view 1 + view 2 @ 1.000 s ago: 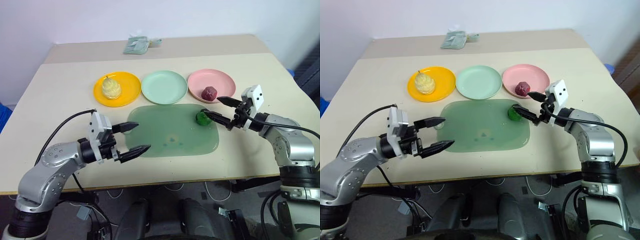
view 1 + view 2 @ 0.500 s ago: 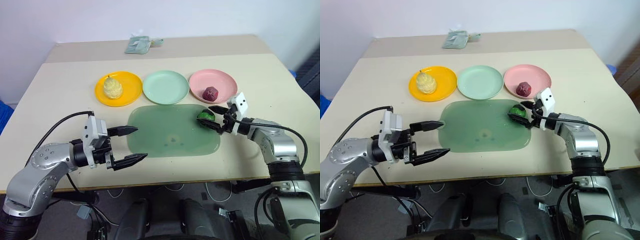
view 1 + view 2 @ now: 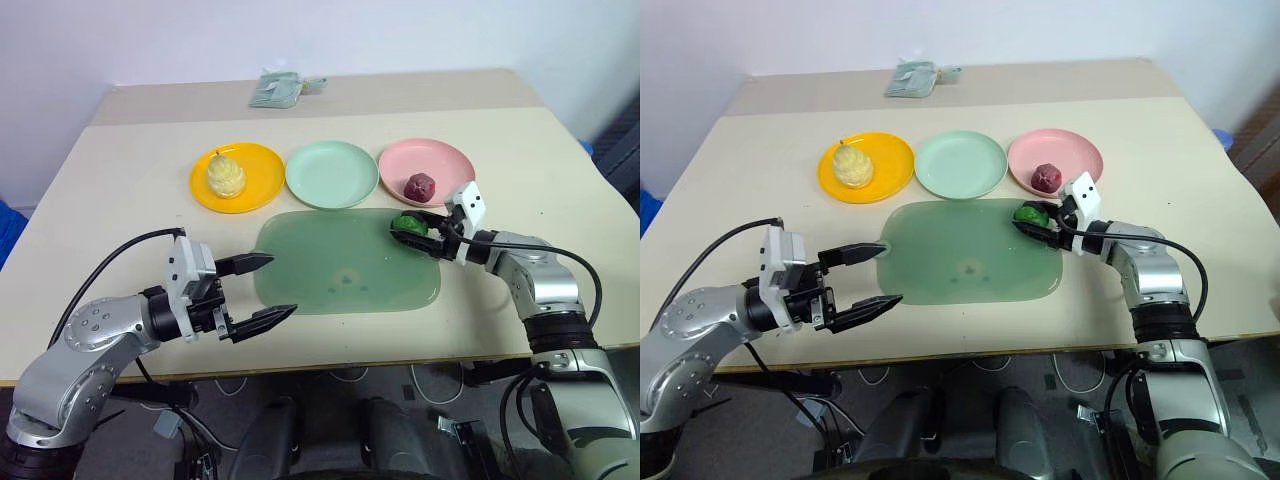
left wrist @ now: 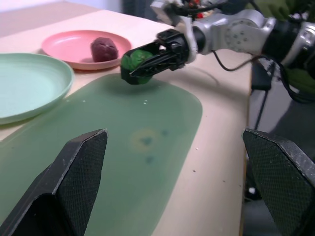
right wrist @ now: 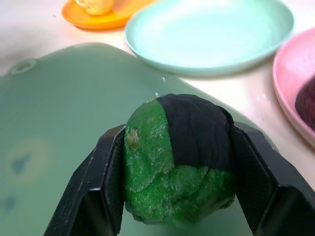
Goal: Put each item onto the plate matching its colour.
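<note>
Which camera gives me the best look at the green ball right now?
The right wrist view: the green ball sits close up between the right pincer fingers, black patch visible. The left wrist view shows it smaller, side-on above the green mat; both eye views show it small.

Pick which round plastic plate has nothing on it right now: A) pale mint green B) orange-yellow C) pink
A: the pale mint green round plastic plate is bare, while the pale yellow bumpy toy pear sits on the orange-yellow plate and the dark red toy ball on the pink plate.
</note>
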`<state>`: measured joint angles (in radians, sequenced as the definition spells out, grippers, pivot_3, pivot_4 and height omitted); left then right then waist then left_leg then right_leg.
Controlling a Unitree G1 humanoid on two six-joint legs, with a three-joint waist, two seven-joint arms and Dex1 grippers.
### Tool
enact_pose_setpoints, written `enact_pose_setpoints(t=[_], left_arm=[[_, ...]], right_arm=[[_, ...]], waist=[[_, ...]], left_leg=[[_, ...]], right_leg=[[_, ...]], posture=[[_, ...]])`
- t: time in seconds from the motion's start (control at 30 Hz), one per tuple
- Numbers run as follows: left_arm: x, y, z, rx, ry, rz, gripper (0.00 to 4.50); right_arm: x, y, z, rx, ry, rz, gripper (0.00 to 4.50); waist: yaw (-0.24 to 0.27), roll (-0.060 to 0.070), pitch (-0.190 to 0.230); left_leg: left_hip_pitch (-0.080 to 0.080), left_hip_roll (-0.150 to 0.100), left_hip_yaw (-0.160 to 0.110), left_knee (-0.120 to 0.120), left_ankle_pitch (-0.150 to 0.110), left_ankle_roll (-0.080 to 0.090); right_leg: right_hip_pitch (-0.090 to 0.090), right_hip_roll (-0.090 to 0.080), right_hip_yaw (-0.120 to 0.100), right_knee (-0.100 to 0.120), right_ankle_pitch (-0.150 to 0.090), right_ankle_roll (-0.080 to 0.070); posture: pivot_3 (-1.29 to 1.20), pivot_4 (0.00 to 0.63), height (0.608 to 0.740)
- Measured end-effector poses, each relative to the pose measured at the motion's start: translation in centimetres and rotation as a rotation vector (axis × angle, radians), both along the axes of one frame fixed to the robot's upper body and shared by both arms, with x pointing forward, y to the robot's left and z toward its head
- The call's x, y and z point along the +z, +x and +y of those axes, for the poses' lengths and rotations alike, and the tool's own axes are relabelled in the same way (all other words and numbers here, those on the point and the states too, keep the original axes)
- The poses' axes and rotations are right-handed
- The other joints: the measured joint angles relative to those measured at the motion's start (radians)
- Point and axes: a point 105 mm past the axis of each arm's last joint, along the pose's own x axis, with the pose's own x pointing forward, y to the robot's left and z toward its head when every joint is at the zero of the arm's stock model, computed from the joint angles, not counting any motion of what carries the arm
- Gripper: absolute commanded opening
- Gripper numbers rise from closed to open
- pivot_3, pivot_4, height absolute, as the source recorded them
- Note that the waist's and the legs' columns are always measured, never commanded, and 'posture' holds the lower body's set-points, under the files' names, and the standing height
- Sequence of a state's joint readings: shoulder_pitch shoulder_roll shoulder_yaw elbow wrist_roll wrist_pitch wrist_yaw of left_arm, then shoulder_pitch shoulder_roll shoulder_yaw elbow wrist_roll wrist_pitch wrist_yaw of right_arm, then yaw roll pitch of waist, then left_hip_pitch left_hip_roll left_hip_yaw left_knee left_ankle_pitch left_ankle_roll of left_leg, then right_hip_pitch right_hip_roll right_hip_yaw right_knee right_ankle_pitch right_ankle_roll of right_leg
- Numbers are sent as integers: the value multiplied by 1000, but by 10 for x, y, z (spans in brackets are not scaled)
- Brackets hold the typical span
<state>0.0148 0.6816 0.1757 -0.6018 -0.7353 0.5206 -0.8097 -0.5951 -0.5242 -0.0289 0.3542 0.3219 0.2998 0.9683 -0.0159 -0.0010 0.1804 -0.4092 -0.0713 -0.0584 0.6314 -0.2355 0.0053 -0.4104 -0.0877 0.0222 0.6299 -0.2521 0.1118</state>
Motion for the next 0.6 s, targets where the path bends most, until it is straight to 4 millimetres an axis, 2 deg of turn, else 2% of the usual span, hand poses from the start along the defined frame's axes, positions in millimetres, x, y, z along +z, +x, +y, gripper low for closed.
enact_pose_setpoints(t=[0.1,0.17,0.27,0.33,0.43,0.6], left_arm=[[-4,8,4,82,-37,9,4500],[-8,16,10,168,-59,20,4500],[-12,28,14,272,-91,20,4500],[-13,31,15,312,-96,13,4500],[-13,35,9,354,-126,9,4500],[-10,34,5,423,-149,-13,4500]], right_arm=[[26,9,24,43,44,-74,2766],[51,19,46,66,77,-148,2766],[69,41,71,42,92,-215,2766],[65,52,81,15,88,-212,2766],[47,71,91,-63,68,-167,2766],[37,88,90,-217,45,-156,2766]], waist=[[-3,0,0],[-2,0,0],[2,-1,0],[6,-1,-1],[4,-1,-1],[-5,-1,-1]], left_leg=[[0,0,0,0,0,0],[0,0,0,0,0,0],[0,-1,0,0,0,-1],[0,-1,-1,0,0,-1],[0,-2,0,0,2,-3],[0,-1,0,-1,3,-5]], right_leg=[[0,0,0,1,0,0],[-1,1,0,1,0,0],[0,1,-1,1,0,0],[0,1,-2,1,0,0],[0,1,-2,1,0,0],[-2,1,-1,1,0,0]], posture=[[0,150,740],[0,150,740],[0,150,740],[0,150,740],[0,150,740],[0,150,740]])
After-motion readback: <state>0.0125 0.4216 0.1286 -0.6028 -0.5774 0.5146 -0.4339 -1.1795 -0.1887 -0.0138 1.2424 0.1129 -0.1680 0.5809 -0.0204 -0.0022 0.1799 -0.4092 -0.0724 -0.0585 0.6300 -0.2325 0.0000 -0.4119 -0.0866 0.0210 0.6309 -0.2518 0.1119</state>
